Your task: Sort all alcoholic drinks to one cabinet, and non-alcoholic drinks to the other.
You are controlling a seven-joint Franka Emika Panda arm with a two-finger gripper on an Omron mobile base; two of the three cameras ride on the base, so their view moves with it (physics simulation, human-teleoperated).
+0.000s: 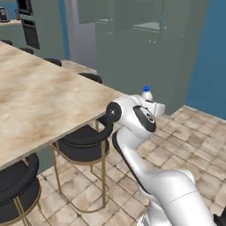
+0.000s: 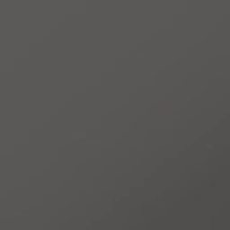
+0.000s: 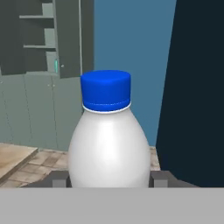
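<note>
The gripper (image 3: 109,178) has its fingers clamped on the white blue-capped bottle (image 3: 108,144), carried upright out past the island counter (image 1: 39,110), and any jolt could slip that smooth body loose.

Gripper (image 3: 109,178) closed around white bottle (image 3: 109,148), upright.

A long marble-topped counter (image 1: 39,110) with black gold-legged stools (image 1: 84,145) stood on a beige tiled floor (image 1: 194,137), before grey-green cabinets (image 1: 137,53) and a blue wall (image 1: 212,57).
</note>
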